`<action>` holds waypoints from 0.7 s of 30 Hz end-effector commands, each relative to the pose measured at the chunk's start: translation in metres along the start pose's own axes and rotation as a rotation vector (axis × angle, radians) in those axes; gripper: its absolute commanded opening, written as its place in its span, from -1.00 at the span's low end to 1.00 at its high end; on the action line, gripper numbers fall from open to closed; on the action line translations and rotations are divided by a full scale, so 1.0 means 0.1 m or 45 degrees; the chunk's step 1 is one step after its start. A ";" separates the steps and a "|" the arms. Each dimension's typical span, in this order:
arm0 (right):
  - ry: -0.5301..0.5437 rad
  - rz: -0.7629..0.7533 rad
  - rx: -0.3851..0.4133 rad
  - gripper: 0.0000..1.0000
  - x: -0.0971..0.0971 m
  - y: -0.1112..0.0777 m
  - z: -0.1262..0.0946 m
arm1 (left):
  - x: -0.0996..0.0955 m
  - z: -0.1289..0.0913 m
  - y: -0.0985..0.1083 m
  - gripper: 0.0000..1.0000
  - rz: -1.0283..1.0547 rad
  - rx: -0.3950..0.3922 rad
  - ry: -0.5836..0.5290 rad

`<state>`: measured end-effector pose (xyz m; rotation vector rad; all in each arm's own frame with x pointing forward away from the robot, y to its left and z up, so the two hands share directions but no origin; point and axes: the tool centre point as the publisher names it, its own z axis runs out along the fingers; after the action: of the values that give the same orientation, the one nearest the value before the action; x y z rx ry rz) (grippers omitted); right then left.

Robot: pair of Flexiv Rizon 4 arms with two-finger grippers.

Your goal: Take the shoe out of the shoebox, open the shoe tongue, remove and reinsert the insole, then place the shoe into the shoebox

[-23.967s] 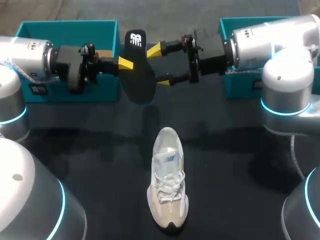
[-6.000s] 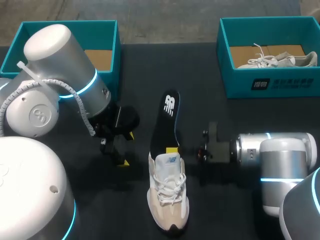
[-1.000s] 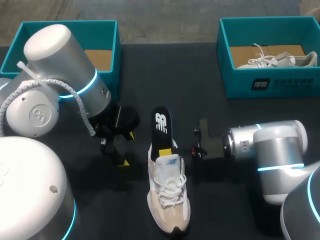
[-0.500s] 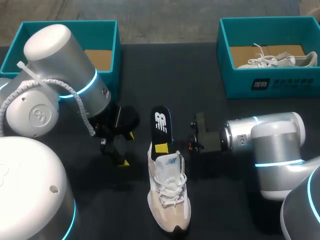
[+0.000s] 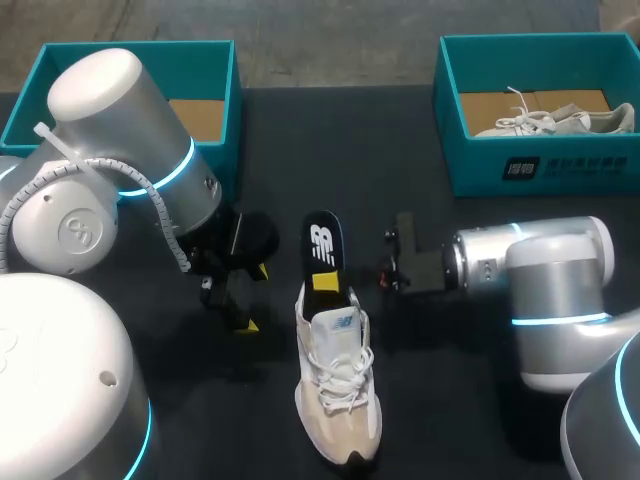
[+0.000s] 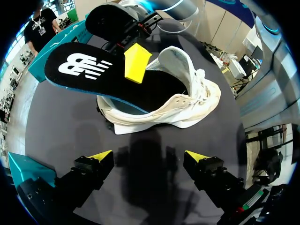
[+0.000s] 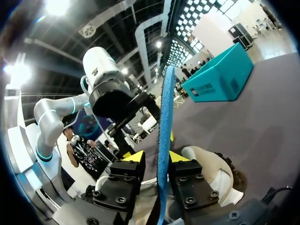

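The shoe [image 5: 338, 400] lies at the table's middle, out of its box, toe toward us. The insole [image 5: 322, 245] sits partway in the heel opening, its heel end raised clear. Our right gripper [image 7: 157, 158] is closing on the insole's edge from both sides; our left gripper [image 6: 149, 156] hangs spread and empty just beside the shoe. We judge reinsertion under way; seating the insole and returning the shoe to the shoebox [image 5: 200, 48] remain. The insole's front end is hidden inside the shoe, and the tongue's position is hard to make out.
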<state>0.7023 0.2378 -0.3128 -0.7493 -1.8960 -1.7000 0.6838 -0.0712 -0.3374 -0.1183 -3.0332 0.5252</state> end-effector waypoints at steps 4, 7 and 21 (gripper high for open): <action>0.009 0.032 -0.015 -1.00 -0.07 0.01 -0.01 | 0.00 0.01 0.00 1.00 0.000 -0.001 -0.001; -0.002 0.081 -0.026 -1.00 -0.12 0.00 -0.01 | 0.00 0.01 0.00 1.00 0.000 -0.001 -0.001; -0.054 0.204 0.004 -1.00 -0.10 -0.21 0.02 | 0.00 0.01 0.00 1.00 0.000 -0.001 -0.001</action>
<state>0.6999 0.2334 -0.3352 -0.9009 -1.8038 -1.6098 0.6838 -0.0712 -0.3374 -0.1183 -3.0332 0.5252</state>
